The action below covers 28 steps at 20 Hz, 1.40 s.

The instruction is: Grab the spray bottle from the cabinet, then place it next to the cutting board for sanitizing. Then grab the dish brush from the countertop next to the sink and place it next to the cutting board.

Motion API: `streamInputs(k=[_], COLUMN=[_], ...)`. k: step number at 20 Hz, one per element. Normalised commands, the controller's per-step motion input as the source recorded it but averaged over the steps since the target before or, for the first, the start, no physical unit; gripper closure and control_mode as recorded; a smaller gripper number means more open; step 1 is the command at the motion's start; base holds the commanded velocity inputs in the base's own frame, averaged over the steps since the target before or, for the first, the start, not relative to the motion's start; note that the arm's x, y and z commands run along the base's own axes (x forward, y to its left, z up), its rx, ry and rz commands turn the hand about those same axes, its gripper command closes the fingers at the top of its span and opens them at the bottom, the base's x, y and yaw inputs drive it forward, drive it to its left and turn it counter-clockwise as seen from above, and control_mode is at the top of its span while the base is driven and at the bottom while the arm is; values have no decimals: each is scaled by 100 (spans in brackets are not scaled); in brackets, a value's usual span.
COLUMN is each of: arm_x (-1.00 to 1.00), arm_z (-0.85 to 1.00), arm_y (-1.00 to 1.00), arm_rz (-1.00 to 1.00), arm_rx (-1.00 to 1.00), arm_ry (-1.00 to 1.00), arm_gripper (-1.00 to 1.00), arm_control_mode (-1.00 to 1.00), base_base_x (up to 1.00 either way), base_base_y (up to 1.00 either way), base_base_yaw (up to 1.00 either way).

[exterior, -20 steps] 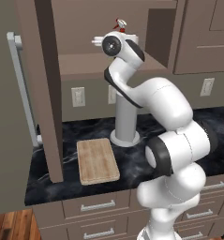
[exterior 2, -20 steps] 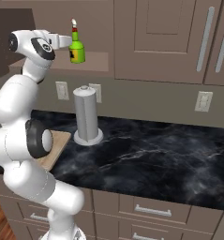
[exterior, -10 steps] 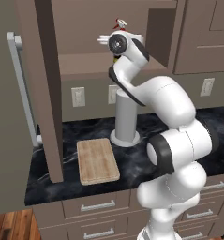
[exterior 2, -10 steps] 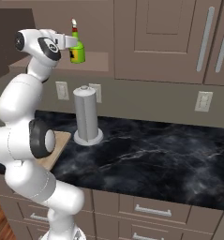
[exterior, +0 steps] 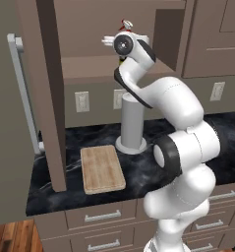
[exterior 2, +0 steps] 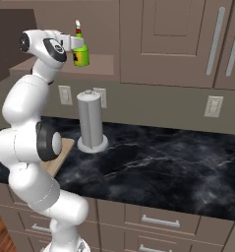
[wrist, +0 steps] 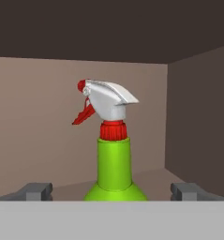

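Observation:
The green spray bottle (wrist: 112, 164), with its red-and-white trigger nozzle, stands upright on the shelf of the open cabinet (exterior: 89, 69). My gripper (wrist: 112, 190) is open, and its two fingertips (wrist: 38, 190) flank the bottle's shoulder with a gap on each side. Seen from the right base, the gripper (exterior 2: 72, 45) sits level with the bottle (exterior 2: 80, 53). From the left base, only the nozzle (exterior: 125, 23) pokes above the hand. The light wood cutting board (exterior: 102, 168) lies on the black countertop (exterior 2: 163, 162) below. The dish brush and sink are out of view.
The cabinet door (exterior: 43, 93) stands swung open over the counter's left end, its pale bar handle (exterior: 23, 93) facing outward. A tall grey paper-towel cylinder (exterior 2: 92, 120) stands right of the board. Shut wall cabinets (exterior 2: 178, 39) hang to the right.
The hand has edged a little further into the cabinet toward the bottle. The bottle has stayed where it stood.

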Motion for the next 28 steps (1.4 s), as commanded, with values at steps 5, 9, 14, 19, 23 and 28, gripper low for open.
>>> streamInputs(k=[5, 9, 14, 19, 23, 28], arm_x=[7, 23, 28, 23, 27, 28], arm_z=[0, 0, 0, 0, 0, 0], arm_y=[-4, 0, 0, -4, -17, -6], arm_rz=[0, 0, 0, 0, 0, 0], arm_rx=[1, 0, 0, 0, 2, 0], arm_ry=[0, 1, 2, 0, 0, 1], arm_gripper=[-100, -100, -100, -100, -100, 100], arm_control_mode=[-100, -100, -100, -100, -100, -100], base_base_x=[0, 0, 0, 0, 0, 0], base_base_y=[0, 0, 0, 0, 0, 0], base_base_yaw=[0, 0, 0, 0, 0, 0])
